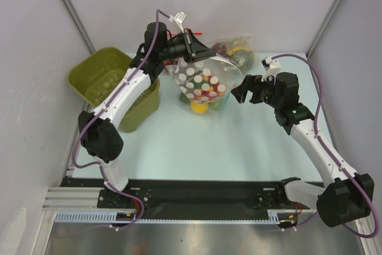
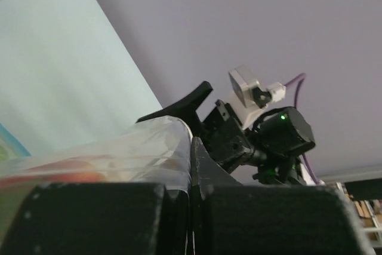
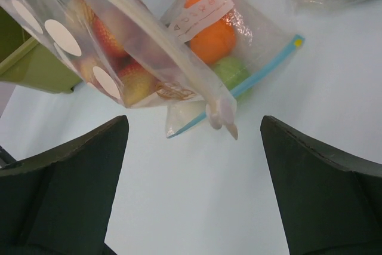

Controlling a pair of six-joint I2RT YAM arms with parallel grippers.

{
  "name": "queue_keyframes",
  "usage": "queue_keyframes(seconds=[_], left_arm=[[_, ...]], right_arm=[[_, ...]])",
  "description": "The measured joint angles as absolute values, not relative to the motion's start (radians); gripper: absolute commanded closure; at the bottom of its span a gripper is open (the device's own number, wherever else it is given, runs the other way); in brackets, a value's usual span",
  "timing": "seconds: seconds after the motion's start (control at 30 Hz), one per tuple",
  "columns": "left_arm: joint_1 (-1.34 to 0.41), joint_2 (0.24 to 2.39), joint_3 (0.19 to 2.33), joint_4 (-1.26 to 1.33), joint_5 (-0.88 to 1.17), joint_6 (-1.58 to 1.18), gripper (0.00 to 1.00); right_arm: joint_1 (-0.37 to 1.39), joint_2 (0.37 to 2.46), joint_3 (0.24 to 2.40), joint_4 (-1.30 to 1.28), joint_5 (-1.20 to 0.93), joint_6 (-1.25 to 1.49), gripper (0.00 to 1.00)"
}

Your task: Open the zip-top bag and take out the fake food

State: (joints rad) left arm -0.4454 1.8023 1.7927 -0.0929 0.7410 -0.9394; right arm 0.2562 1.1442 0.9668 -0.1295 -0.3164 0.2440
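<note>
The zip-top bag (image 1: 203, 80), clear with round white dots, hangs above the table. My left gripper (image 1: 194, 47) is shut on its top edge, and the left wrist view shows plastic (image 2: 143, 153) pinched between the closed fingers (image 2: 239, 213). Red strawberry-like fake food (image 3: 110, 34) shows inside the bag (image 3: 77, 34). The bag's zip strip runs diagonally to a pale slider tab (image 3: 222, 113). My right gripper (image 1: 242, 92) is open and empty just right of the bag; in its wrist view (image 3: 194, 165) the slider hangs just ahead of the spread fingers.
A green bin (image 1: 113, 82) stands at the left, seen also in the right wrist view (image 3: 36, 67). A clear bag with a blue zip strip (image 3: 221, 34) holding big orange and green balls lies on the table under the hanging bag. More bags (image 1: 237, 49) lie at the back.
</note>
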Motion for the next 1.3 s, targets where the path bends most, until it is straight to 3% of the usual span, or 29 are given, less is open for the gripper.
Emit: queue_keyframes(seconds=[0.5,0.6,0.63,0.87,0.9,0.93,0.97,1.0,1.1,1.3], left_arm=[[-0.446,1.773,1.682,0.067,0.956,-1.074,1.00],[-0.446,1.773,1.674,0.067,0.982,-1.075,0.99],[-0.446,1.773,1.673,0.067,0.988,-1.075,1.00],[-0.446,1.773,1.670,0.062,1.011,-1.067,1.00],[-0.446,1.773,1.670,0.056,1.014,-1.062,1.00],[-0.446,1.773,1.670,0.050,1.017,-1.058,0.97],[-0.446,1.773,1.670,0.043,1.018,-1.050,0.88],[-0.446,1.773,1.670,0.040,1.017,-1.042,0.57],[-0.446,1.771,1.670,0.042,1.012,-1.002,0.17],[-0.448,1.707,1.670,-0.053,0.891,-0.770,0.07]], right_arm=[[0.279,1.155,0.941,0.029,-0.397,0.234,0.02],[0.289,1.185,0.970,0.010,-0.426,0.207,0.14],[0.292,1.195,0.986,0.001,-0.437,0.197,0.23],[0.328,1.256,1.107,-0.104,-0.520,0.147,0.47],[0.339,1.256,1.108,-0.115,-0.524,0.143,0.58],[0.350,1.256,1.108,-0.126,-0.525,0.136,0.69],[0.357,1.256,1.109,-0.139,-0.527,0.134,0.85],[0.364,1.258,1.111,-0.158,-0.531,0.130,0.99],[0.382,1.266,1.133,-0.219,-0.536,0.130,1.00],[0.390,1.295,1.237,-0.363,-0.572,0.109,1.00]])
